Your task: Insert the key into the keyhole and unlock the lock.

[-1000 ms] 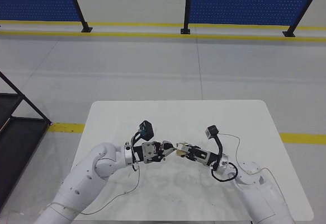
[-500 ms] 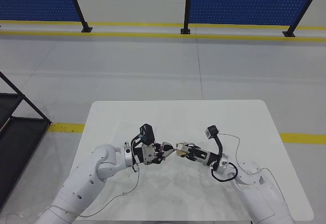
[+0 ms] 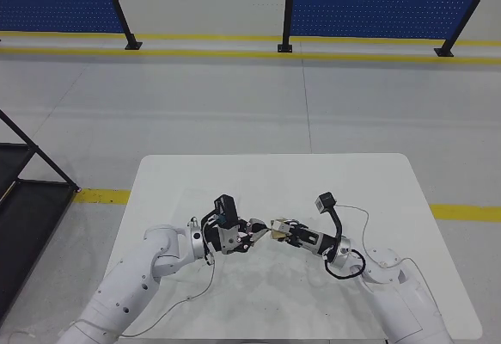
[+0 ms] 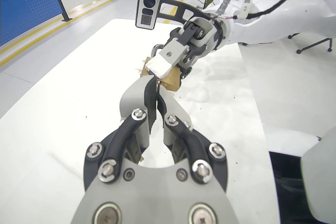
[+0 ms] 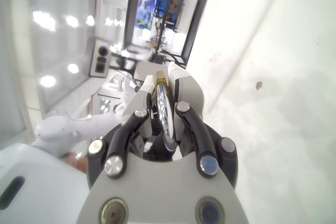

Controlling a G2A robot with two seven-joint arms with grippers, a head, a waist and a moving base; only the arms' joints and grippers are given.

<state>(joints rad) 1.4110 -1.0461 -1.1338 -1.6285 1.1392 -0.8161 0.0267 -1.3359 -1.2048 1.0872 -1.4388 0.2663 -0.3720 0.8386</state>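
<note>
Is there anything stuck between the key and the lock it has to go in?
No, nothing visible is in the way. The left gripper pinches the key right up against the brass lock, which the right gripper holds. The keyhole itself is hidden.

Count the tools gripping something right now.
2. The left tool pinches the key over the middle of the table; the right tool, facing it tip to tip, clamps the brass lock.
</note>
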